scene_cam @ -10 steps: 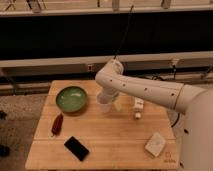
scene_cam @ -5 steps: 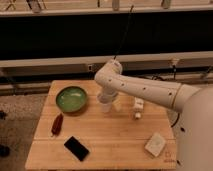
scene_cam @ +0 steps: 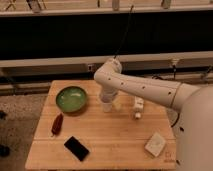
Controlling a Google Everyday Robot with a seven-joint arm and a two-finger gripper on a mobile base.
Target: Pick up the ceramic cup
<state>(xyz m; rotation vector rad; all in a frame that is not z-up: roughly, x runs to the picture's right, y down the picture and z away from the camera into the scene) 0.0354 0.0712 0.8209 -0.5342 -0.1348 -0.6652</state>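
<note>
The ceramic cup point(scene_cam: 107, 105) is a small pale handleless cup standing on the wooden table point(scene_cam: 115, 140), just right of the green bowl point(scene_cam: 71, 98). My white arm reaches in from the right and bends down over the cup. My gripper point(scene_cam: 108, 96) is right at the cup's top, and the arm hides most of it. Only the cup's lower part shows below the gripper.
A white oblong tube-like object point(scene_cam: 138, 106) lies right of the cup. A dark red object point(scene_cam: 57, 124) and a black flat rectangle point(scene_cam: 76, 148) lie at the front left. A white square packet point(scene_cam: 155, 144) lies front right. A dark wall runs behind the table.
</note>
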